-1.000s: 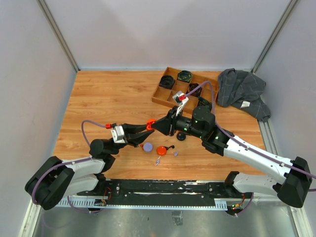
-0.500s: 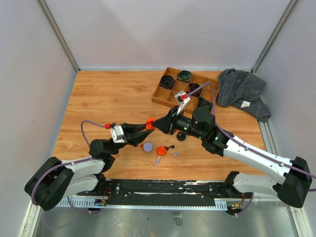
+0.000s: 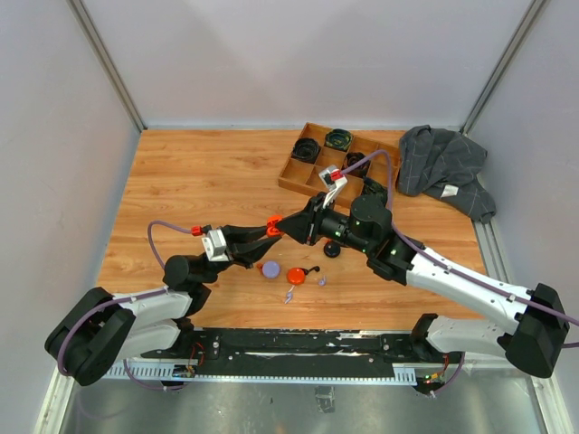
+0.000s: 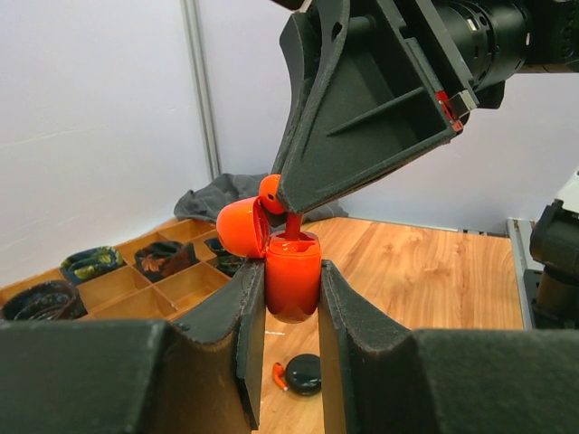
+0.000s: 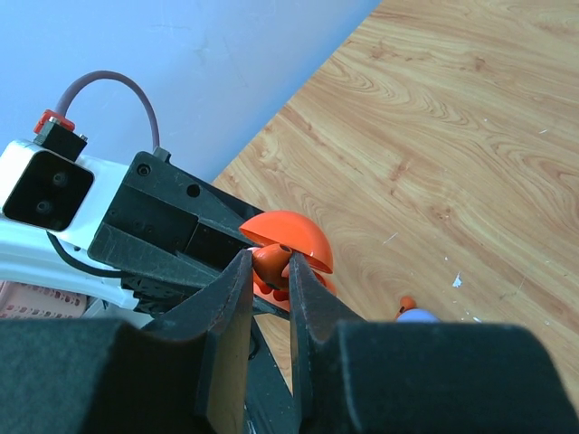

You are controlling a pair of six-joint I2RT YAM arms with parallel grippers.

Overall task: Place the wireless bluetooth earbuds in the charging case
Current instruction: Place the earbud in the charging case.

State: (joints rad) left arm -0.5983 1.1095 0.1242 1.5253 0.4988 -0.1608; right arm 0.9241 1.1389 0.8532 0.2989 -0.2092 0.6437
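My left gripper (image 3: 269, 231) is shut on an orange charging case (image 4: 292, 276), held upright above the table with its lid (image 4: 240, 226) flipped open. My right gripper (image 3: 289, 225) meets it from the right, shut on an orange earbud (image 5: 271, 262). The earbud's head (image 4: 270, 190) shows beside the lid and its stem (image 4: 294, 222) reaches down into the case's mouth. Loose on the table below lie a black earbud (image 3: 314, 269) and two lilac earbuds (image 3: 289, 295) (image 3: 322, 281).
A lilac round case (image 3: 270, 268) and an orange one (image 3: 296, 275) lie under the grippers, a black one (image 4: 303, 372) beneath the right arm. A wooden compartment tray (image 3: 291, 176) with coiled cables stands at the back, with a grey cloth (image 3: 448, 167) to its right.
Both grippers have drifted slightly toward the far side together. The earbud stays at the case's mouth, and both grips are unchanged.
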